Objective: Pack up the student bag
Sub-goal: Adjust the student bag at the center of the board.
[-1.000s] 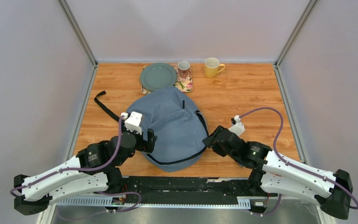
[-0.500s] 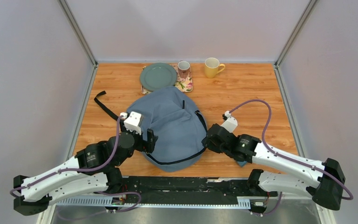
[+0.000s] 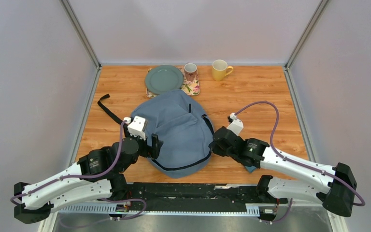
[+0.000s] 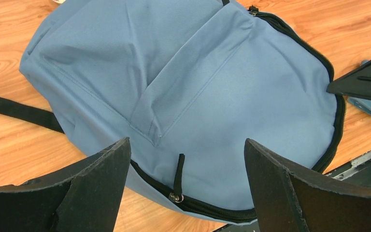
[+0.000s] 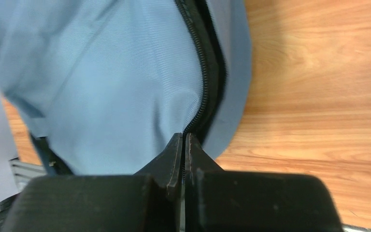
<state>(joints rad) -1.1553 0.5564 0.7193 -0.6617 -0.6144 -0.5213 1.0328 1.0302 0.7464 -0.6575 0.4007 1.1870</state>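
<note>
The student bag, a grey-blue backpack, lies flat in the middle of the table. My left gripper hangs open over its near left edge. In the left wrist view the open fingers of the left gripper flank a black zipper pull on the bag, touching nothing. My right gripper is at the bag's right edge. In the right wrist view the right gripper is shut on the black zipper seam of the bag, with the zipper teeth running in between the fingertips.
At the back stand a green plate, a patterned mug on a floral mat, and a yellow mug. A black strap trails left of the bag. A small blue item lies under the right arm.
My right arm has stayed at the bag's right edge and its gripper has closed on the zipper seam. The left arm has stayed in place, open.
</note>
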